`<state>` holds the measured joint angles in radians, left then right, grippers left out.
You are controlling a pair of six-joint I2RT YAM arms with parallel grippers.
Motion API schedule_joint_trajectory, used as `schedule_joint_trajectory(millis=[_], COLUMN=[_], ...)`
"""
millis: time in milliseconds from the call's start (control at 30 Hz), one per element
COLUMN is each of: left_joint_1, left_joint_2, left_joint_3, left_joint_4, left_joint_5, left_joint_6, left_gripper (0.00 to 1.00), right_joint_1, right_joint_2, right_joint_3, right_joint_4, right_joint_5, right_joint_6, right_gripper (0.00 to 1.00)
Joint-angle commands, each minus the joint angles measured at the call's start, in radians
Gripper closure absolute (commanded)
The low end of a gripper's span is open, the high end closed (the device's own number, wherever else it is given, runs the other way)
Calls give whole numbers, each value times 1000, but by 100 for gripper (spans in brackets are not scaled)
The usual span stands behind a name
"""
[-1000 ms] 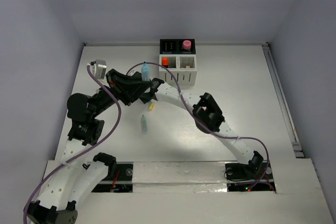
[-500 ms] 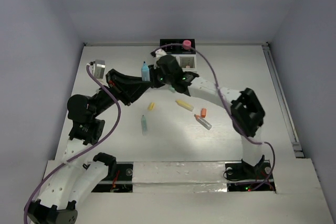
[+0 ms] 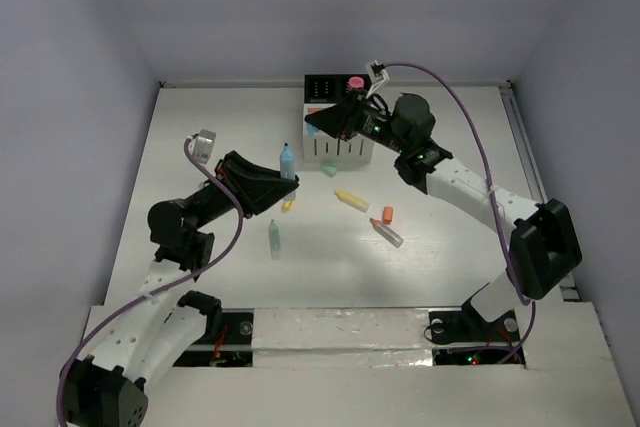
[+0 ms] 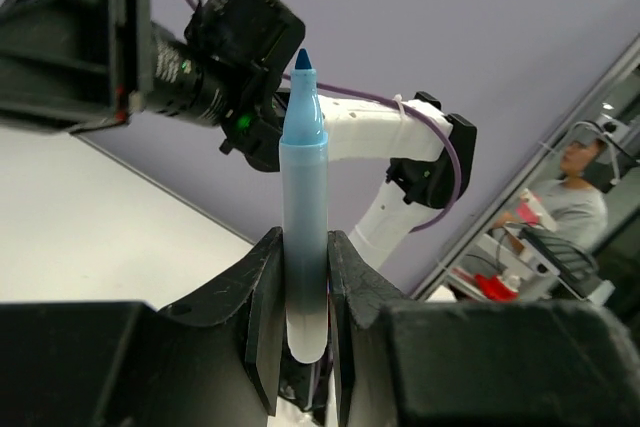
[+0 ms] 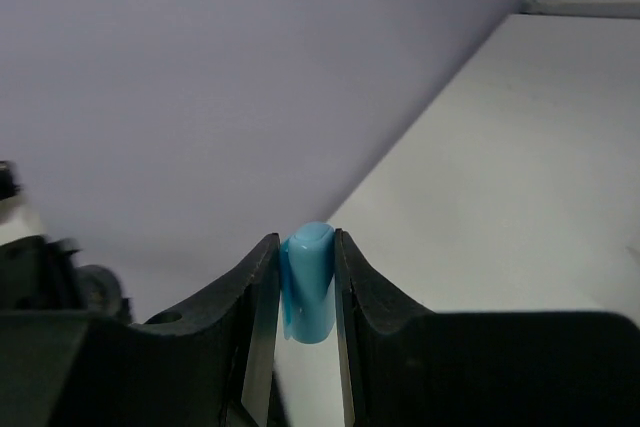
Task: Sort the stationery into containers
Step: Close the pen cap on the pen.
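Furthest left on the counter point(image 3: 450, 257) lies a green highlighter point(image 3: 274, 236), on its side and untouched. Just above it in the top view is my left tool point(image 4: 303, 239), closed tight on the barrel of the blue highlighter point(image 4: 303, 167). The pen has no cap on, and its bare dark-blue tip points away from my wrist. It is held over the counter, left of the organizer point(image 3: 352, 150) and apart from it. A small yellow piece point(image 3: 288, 205) lies just beside this tool, on the side nearer my bases.

Next comes my right tool point(image 5: 304, 245), narrowed onto the blue cap point(image 5: 308, 292), which is pinched between both fingers. From above, this tool sits across the organizer's front left white compartment. It is held well above the slats, not touching them. A bit of orange point(image 3: 314, 112) shows in that compartment behind the tool. A small green piece point(image 3: 329, 171) lies on the counter just in front of the organizer.

A pink highlighter point(image 3: 354, 81) stands in the rear right black compartment. Further right, a yellow highlighter point(image 3: 351, 200) lies slanted on the open counter. Beyond it lies a short orange piece point(image 3: 388, 214), and just beside that is a pale marker with an orange end point(image 3: 390, 235).
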<state>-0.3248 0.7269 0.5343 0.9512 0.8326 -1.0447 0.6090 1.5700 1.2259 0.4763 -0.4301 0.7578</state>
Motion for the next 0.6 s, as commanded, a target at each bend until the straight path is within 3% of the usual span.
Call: schedule_joint_trajectory(millis=[0,133,567], left_joint_1=[6,6,-3], left_joint_2=[23,74,167], left_joint_3=[-34,-101,-102], left_joint_4=[254,371,388], left_joint_5=[59,91,100], left_joint_6=[-112,-152,-107], left_gripper=[100,100,100], right_joint_1=[-17,-40,-3], right_joint_2=[-68,-67,79], right_joint_3=[-32,-65,-13], right_joint_4=[217,382,825], right_joint_5=[-56,-79,-159], right_joint_6=[157,258,552], right_gripper=[100,100,100])
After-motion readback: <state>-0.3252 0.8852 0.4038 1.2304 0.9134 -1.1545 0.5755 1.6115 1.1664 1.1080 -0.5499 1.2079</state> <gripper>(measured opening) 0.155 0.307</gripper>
